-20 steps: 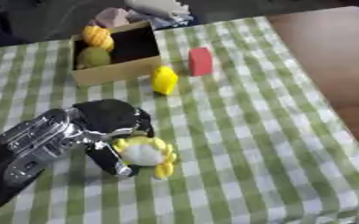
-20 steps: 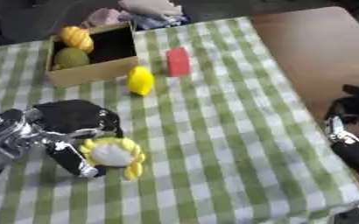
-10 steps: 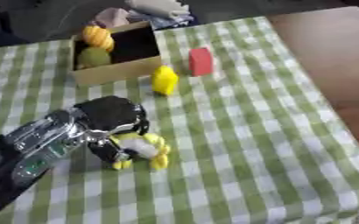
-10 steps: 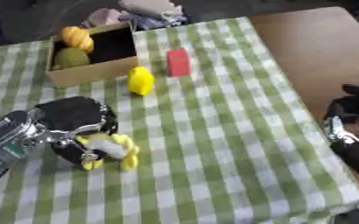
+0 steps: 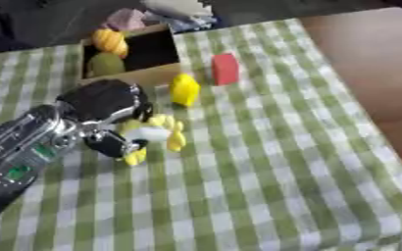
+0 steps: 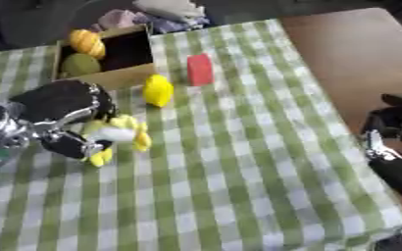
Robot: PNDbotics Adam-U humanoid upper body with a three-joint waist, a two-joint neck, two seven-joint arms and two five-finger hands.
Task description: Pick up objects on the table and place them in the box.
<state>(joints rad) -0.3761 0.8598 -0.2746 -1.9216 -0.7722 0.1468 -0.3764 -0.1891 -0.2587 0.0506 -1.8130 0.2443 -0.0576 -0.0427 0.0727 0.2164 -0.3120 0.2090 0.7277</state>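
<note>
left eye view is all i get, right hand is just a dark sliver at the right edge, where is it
observer: In the right eye view the right hand shows far more fully, at the right edge, over the bare brown table just off the checked cloth.
operator: any object near it
observer: No task object lies by it. The red block is far up the cloth from it, close to the box.
operator: ok, left hand has the yellow and white toy here, leaving the right one alone
</note>
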